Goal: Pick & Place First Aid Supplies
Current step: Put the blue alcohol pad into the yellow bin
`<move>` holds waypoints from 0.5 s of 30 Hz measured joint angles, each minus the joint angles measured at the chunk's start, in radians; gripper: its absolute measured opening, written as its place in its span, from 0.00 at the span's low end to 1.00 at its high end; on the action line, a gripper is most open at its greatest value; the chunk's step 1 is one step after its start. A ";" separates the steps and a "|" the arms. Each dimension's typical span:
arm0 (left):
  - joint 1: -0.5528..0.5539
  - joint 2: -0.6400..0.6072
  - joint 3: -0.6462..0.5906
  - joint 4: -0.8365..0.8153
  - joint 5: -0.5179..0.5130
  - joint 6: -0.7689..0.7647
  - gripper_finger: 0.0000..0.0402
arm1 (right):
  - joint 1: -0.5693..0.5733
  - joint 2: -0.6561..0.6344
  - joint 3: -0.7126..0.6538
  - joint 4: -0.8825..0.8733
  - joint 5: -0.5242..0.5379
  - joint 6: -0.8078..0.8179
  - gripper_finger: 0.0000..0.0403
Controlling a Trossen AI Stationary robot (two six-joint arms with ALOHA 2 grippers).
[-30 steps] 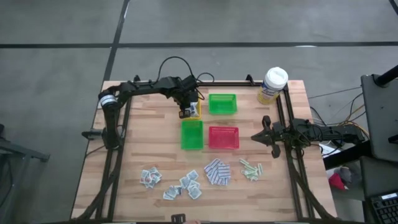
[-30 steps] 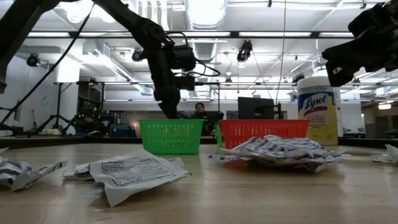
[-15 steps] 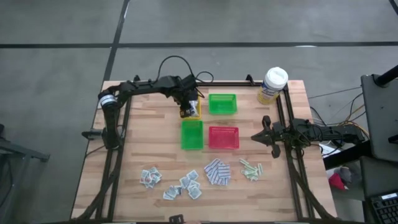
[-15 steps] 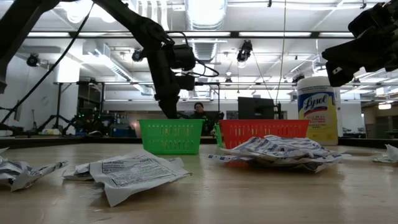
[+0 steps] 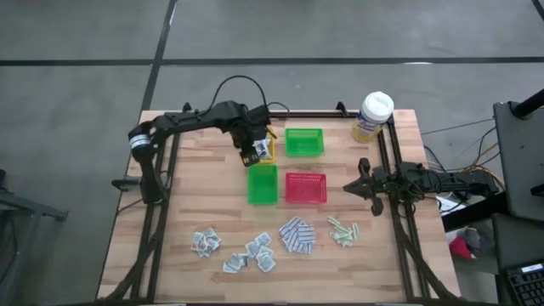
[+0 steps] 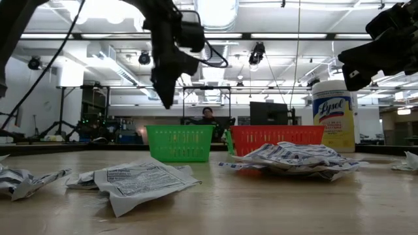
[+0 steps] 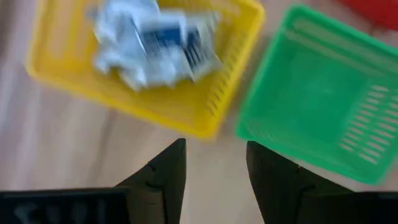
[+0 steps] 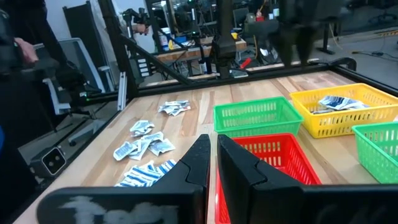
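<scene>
The left claw [image 7: 211, 180] has just released a packet [image 7: 155, 40] into the yellow tray [image 7: 199, 115], upper centre, and lifts away empty, so one supply is placed.

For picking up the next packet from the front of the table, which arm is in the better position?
Probably the left. Its gripper hangs open and empty above the yellow tray, where a packet lies. The right gripper, shut, waits at the table's right edge. The loose packets lie at the front, slightly left of centre.
</scene>
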 joint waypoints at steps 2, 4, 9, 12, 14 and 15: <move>-0.031 -0.027 -0.018 -0.034 0.000 -0.080 0.40 | 0.000 0.000 0.000 0.000 0.000 0.000 0.07; -0.069 -0.058 -0.048 -0.058 0.001 -0.149 0.40 | 0.000 0.000 0.000 0.000 0.000 0.000 0.07; -0.173 -0.137 -0.165 -0.061 0.002 -0.310 0.40 | 0.000 0.000 0.000 0.000 0.000 0.000 0.07; -0.232 -0.187 -0.250 -0.050 0.002 -0.427 0.40 | 0.000 0.000 0.000 0.000 0.000 0.000 0.07; -0.268 -0.219 -0.308 -0.027 0.002 -0.507 0.40 | 0.000 0.000 0.000 0.000 0.000 0.000 0.07; -0.286 -0.232 -0.336 -0.012 0.003 -0.546 0.40 | 0.000 0.000 0.000 0.000 0.000 0.000 0.07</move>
